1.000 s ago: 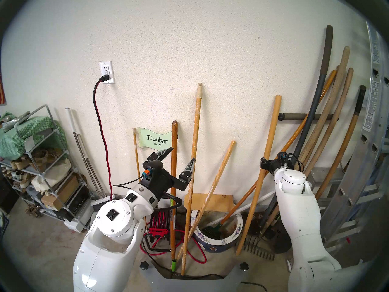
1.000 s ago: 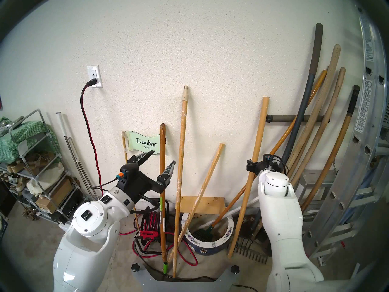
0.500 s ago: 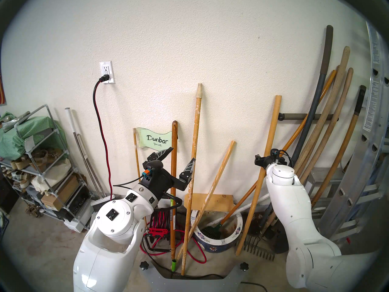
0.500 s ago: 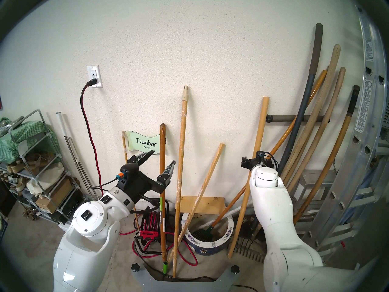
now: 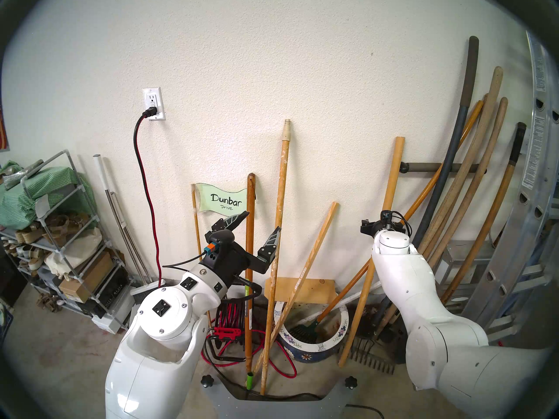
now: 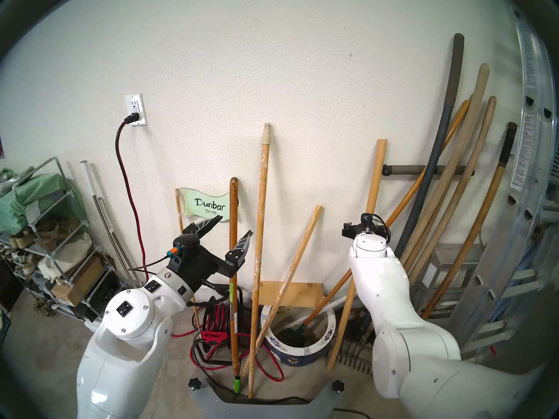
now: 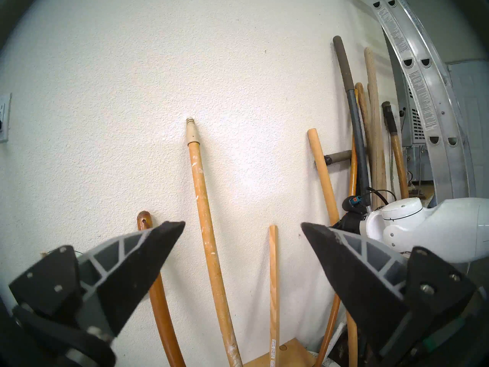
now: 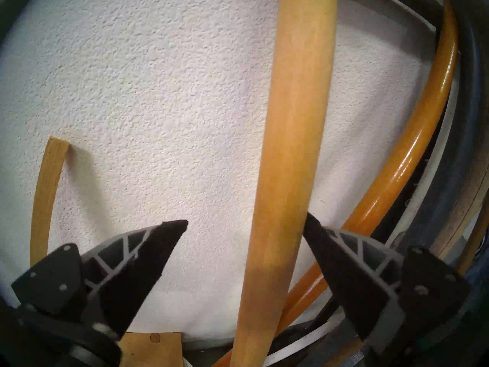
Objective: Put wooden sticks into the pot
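Note:
The thick yellow-tan dowel (image 5: 390, 203) leans on the wall, its foot on the floor right of the pot. The blue flowered pot (image 5: 314, 345) stands on the floor by the wall. In the right wrist view my right gripper (image 8: 246, 219) is open, with the dowel (image 8: 291, 146) between its fingers, close to the right one. The paint-flecked handle with a cream threaded tip (image 5: 279, 203) leans left of the pot. My left gripper (image 5: 263, 220) is open and empty just left of it, and the handle (image 7: 203, 199) shows between the fingers in the left wrist view.
A small green rake (image 5: 305, 329) with an orange handle and a white pipe sit in the pot. A thin square stick (image 5: 314, 252) crosses its rim. A cord reel (image 5: 231, 318), a Dunbar sign, a shoe rack (image 5: 60, 243), long tool handles (image 5: 472, 182) and a ladder (image 5: 532, 197) crowd the wall.
My right arm has swung left and its wrist has reached the thick dowel. The left arm and all the sticks have not moved.

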Action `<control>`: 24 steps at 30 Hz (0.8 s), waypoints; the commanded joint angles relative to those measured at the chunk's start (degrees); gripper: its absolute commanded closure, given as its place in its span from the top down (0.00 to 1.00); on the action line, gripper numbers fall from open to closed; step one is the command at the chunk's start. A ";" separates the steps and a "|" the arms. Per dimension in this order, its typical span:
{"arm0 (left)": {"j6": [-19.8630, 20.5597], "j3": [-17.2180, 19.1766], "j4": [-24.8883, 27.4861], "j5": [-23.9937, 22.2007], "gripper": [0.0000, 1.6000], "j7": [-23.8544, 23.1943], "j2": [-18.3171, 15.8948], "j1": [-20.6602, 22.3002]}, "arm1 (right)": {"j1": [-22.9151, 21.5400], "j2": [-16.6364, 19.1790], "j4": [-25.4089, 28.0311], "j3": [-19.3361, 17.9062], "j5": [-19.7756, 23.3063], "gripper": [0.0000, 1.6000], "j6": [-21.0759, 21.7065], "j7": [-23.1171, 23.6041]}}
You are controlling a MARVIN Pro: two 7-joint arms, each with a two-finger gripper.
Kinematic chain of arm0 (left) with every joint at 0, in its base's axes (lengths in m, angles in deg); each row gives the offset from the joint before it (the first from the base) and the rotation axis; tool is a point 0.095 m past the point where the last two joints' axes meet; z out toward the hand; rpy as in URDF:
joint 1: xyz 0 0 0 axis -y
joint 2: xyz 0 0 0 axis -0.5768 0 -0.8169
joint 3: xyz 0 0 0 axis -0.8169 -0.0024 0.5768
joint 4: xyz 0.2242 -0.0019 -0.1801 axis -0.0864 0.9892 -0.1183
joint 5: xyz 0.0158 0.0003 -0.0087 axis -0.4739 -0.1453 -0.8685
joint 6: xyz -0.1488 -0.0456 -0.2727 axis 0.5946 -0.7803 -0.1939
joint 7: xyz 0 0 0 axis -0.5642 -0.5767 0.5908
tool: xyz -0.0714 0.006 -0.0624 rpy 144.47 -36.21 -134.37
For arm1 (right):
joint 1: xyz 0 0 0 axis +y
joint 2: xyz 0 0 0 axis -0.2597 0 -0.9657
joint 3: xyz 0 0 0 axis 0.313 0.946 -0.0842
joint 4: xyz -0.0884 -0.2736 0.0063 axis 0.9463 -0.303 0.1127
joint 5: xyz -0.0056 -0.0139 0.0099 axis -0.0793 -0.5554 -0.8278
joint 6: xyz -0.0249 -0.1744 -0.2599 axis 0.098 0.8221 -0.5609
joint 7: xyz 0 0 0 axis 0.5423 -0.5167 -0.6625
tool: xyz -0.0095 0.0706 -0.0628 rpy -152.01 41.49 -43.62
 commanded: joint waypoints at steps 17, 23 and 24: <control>0.00 0.00 0.00 0.00 1.00 0.01 0.00 0.00 | -14.55 -0.14 -21.00 0.25 -1.12 0.00 -7.98 -2.07; 0.00 0.00 0.00 0.00 1.00 0.00 0.00 0.00 | -10.11 -0.14 -14.55 -0.81 -0.16 0.00 -9.64 -0.15; 0.00 0.00 0.00 0.00 1.00 0.00 0.00 0.00 | -10.07 -0.06 -14.88 -1.05 0.12 0.00 -10.28 0.30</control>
